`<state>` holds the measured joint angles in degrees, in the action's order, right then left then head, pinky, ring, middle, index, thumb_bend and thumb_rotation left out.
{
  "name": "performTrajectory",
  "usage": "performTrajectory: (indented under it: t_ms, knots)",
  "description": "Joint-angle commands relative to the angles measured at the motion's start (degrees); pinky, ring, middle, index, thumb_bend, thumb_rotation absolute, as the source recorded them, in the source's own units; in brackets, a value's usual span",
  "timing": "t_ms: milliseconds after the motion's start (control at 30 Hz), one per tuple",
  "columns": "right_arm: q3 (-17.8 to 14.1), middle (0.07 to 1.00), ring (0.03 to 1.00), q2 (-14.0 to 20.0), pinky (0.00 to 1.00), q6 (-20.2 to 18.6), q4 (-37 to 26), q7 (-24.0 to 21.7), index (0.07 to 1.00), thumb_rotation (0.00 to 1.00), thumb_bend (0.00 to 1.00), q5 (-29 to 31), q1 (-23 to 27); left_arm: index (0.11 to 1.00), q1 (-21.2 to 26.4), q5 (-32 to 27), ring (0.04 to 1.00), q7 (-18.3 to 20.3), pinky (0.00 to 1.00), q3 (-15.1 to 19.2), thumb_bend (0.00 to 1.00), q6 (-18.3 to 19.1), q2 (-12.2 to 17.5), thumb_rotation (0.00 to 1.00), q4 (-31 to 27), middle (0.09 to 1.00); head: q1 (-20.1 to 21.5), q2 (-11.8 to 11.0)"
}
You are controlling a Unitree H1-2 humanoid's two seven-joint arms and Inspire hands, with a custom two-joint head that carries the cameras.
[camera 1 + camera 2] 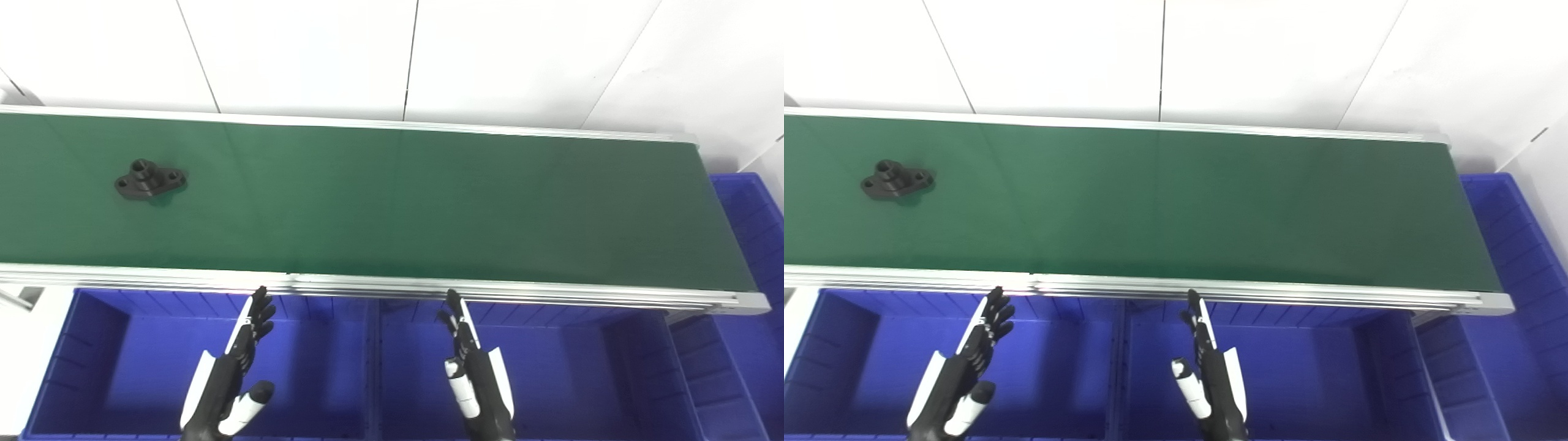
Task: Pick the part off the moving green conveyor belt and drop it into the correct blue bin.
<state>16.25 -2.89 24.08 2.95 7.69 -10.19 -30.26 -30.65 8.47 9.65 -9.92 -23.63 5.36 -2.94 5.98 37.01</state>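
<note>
Black flanged part [150, 179] rides the green belt [429, 208] upper left, well apart from both spread, empty hands: left hand [229, 380], right hand [478, 373].

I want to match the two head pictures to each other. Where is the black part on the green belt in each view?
Left eye view: the black part lies on the green belt, far left, nearer the belt's far edge.
Right eye view: the same part lies closer to the picture's left edge.
Shared landmark: the wall seam above the belt's middle.
</note>
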Motion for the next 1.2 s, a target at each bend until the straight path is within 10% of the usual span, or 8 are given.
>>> performTrajectory:
  t_ms: [0, 467, 1167]
  knots:
    - [-0.55, 0.998, 0.962, 0.92, 1.0, 2.76, 2.03, -0.14, 1.0, 1.0, 0.91, -0.03, 0.68, 1.0, 1.13, 0.56, 0.951, -1.46, 0.91, -0.76, 0.93, -3.01, -0.45, 0.91, 0.74, 0.981, -1.36, -1.42]
    - [-2.24, 1.0, 0.962, 4.53, 1.0, 2.82, 2.85, -1.35, 1.0, 1.0, 0.89, 5.55, 2.49, 1.0, 5.61, 1.43, 0.946, -7.4, 0.83, -6.7, 0.91, -3.28, -0.57, 0.89, 7.69, 0.989, -5.8, -6.98]
    - [-4.36, 0.963, 0.949, 6.09, 1.0, 2.84, -4.81, -4.19, 1.0, 0.97, 0.87, 8.23, -0.07, 1.0, 6.85, 4.87, 0.864, -16.33, 0.71, -12.79, 0.87, -3.28, 0.0, 0.91, 8.98, 0.943, -8.47, -6.91]
